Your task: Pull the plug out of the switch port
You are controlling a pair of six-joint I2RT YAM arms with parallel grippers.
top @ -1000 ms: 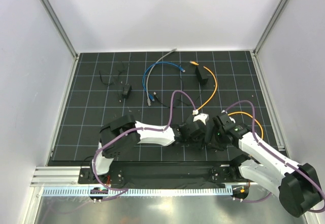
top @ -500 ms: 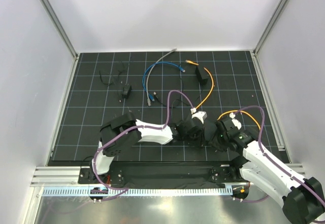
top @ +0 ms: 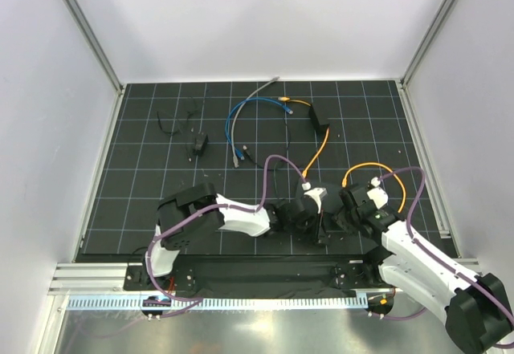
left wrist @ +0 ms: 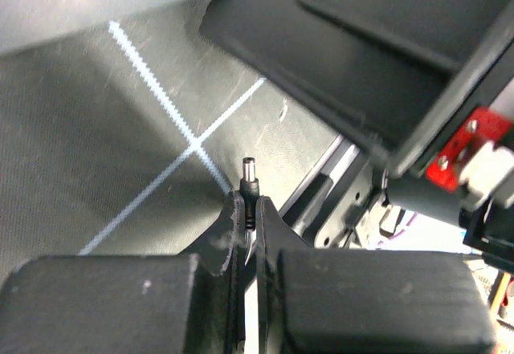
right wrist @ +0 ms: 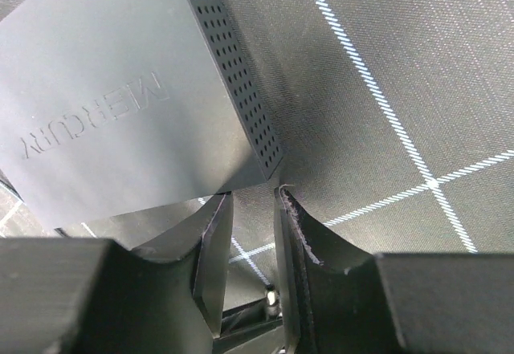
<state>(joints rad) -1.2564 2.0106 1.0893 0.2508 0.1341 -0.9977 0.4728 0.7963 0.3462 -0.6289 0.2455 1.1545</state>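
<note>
Both arms have moved only a little since a second ago. The orange cable [top: 321, 147] moved too, but its bow right of centre is still curved. The small box [top: 320, 115] near the far edge has turned a little.

The left gripper [left wrist: 247, 205] is closed on a barrel plug [left wrist: 249, 177], black with a metal tip. The tip stands free above the fingers, in no socket, over the mat [left wrist: 96, 129]. The right gripper [right wrist: 253, 197] is only slightly open, with a thin gap and nothing between the fingers. Just ahead of its fingertips the switch [right wrist: 120, 105] lies flat on the mat, close to the near edge. It is a black box marked MERCURY with a perforated side. No port of it is visible.

The orange cable runs from the arms up past the small box, touching it. Its end lies near the far edge, beside the end of the blue cable [top: 261, 100]. Another orange loop rises beside the right wrist, and where it ends is hidden under the arm.
</note>
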